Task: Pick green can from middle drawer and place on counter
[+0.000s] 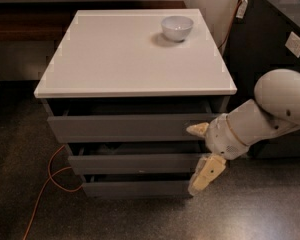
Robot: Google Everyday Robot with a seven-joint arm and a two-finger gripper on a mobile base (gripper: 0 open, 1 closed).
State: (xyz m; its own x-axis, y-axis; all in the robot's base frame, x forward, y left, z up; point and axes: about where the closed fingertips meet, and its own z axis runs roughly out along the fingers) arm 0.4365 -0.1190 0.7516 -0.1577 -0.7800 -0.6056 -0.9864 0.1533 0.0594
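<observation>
The counter [130, 59] is a white slab on top of a grey cabinet. Below it, the middle drawer [135, 163] is a grey front panel pulled out a little, and its inside is dark. The green can is hidden. My gripper [202, 151] is open at the right end of the drawer fronts. Its upper finger [197, 129] lies by the top drawer's right edge. Its lower finger [207, 174] hangs in front of the middle drawer's right end. It holds nothing.
A white bowl [177, 27] stands at the back right of the counter. The top drawer [120, 128] and bottom drawer [135, 188] are also slightly out. A black cabinet [275, 49] stands to the right. An orange cable [50, 176] lies on the floor at the left.
</observation>
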